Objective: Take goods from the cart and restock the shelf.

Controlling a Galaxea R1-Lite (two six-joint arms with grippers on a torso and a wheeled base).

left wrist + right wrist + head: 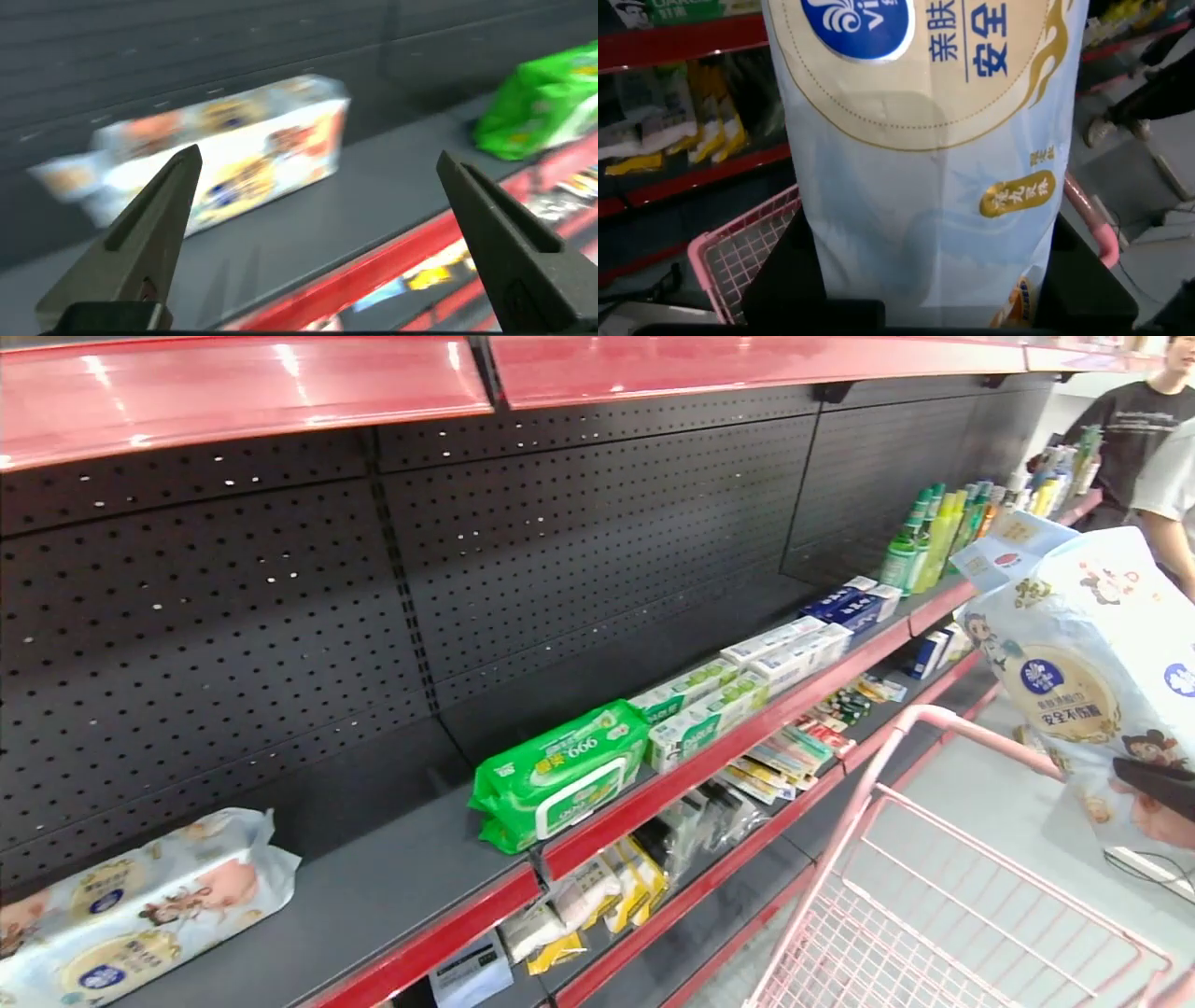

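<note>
**Desk editor:** Restocking aisle: where does the stock stand?

**Photographer:** The right hand [934,289] pinches a pale blue soft pack [1092,681] by its lower end. It holds the pack upright above the pink cart [934,712], at the right and well apart from the shelf [373,887]. The left hand [318,159] hangs spread and empty in front of the shelf, near a matching pack [140,905] lying at the near left.

**Desk editor:** What could go wrong from here?

**Photographer:** The grip sits low on a tall, yielding bag, so most of its weight stands above the fingers. A quick swing leftward could fold it over or let it slip free, likely into the cart or onto the floor. The way in also crosses the shelf's red front lip. Coming in too low could snag that lip. Landing too far right could shove the green wipes pack [560,770], or the toothpaste boxes [709,709] beyond it. The bare stretch between the two shelved packs looks the safest landing.
</note>
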